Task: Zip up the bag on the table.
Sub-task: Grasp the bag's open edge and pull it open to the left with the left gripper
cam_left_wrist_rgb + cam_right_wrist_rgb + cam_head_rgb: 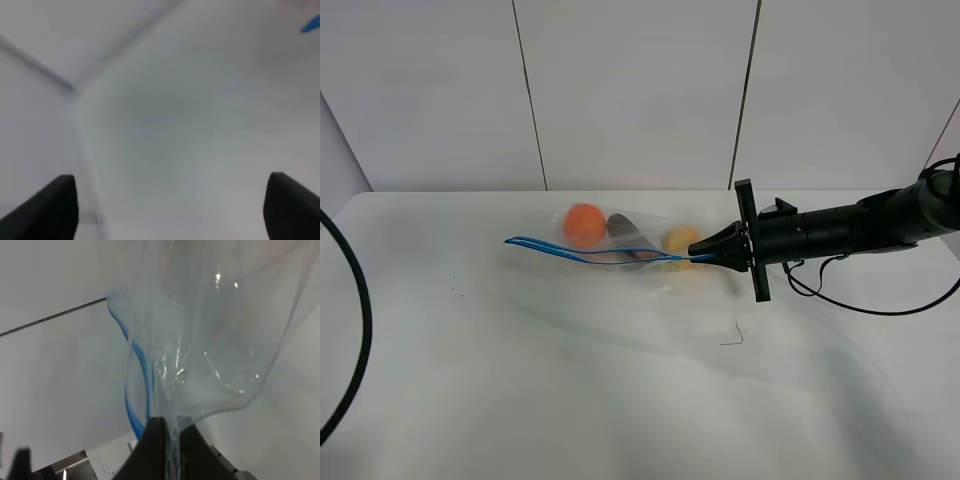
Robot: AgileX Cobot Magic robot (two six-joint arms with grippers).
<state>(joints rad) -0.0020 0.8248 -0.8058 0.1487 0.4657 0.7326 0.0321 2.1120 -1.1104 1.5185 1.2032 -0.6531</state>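
White table [570,400] meets pale panelled walls [630,90], bearing the bag [620,242].

Bright, even light, with only soft shadows on the white surface [620,400]. The left wrist view is blurred; in the right one, small glare spots shine on the bag [215,340].

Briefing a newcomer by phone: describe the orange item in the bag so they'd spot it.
On the white table lies a clear blue-zippered bag, its right end pinched by the right claw. Inside, the orange item is round and leftmost in the high view, beside a dark piece and a yellow one.
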